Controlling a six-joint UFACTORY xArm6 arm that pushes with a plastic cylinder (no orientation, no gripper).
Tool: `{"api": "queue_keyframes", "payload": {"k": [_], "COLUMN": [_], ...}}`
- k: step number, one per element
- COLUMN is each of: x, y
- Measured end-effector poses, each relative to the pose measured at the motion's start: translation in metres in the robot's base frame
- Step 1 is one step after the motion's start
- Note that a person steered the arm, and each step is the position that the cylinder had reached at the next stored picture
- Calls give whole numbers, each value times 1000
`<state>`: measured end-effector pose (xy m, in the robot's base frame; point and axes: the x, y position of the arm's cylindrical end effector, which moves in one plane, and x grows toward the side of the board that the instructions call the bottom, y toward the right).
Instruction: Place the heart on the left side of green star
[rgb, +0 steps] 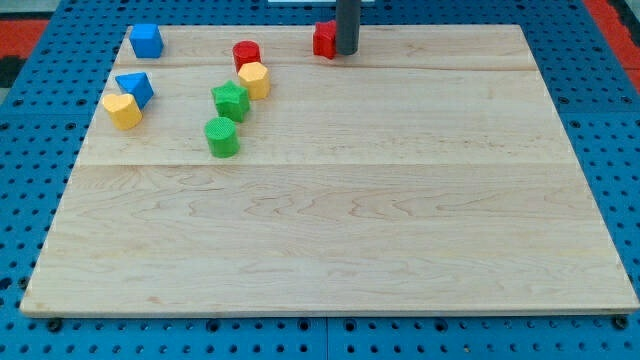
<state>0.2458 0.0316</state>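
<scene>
Your bare rod's tip (346, 52), holding nothing, touches the far red block (324, 39); the yellow wooden heart (122, 110) sits well left of the green wooden star (231, 99).

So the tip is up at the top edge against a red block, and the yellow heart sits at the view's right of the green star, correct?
Not quite. The camera view shows the yellow heart at the view's left of the green star, beside the blue block. The rest holds: my tip is at the top edge, against a red block.
</scene>
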Motion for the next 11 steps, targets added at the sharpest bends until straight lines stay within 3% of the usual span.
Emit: {"api": "queue_keyframes", "payload": {"k": [1,2,3,4,5,6,7,8,9,10,11], "x": [60,158,203,205,243,313,315,287,271,263,226], "y": [41,46,38,14,-46,-99,-195,-246,-186,-161,-201]}}
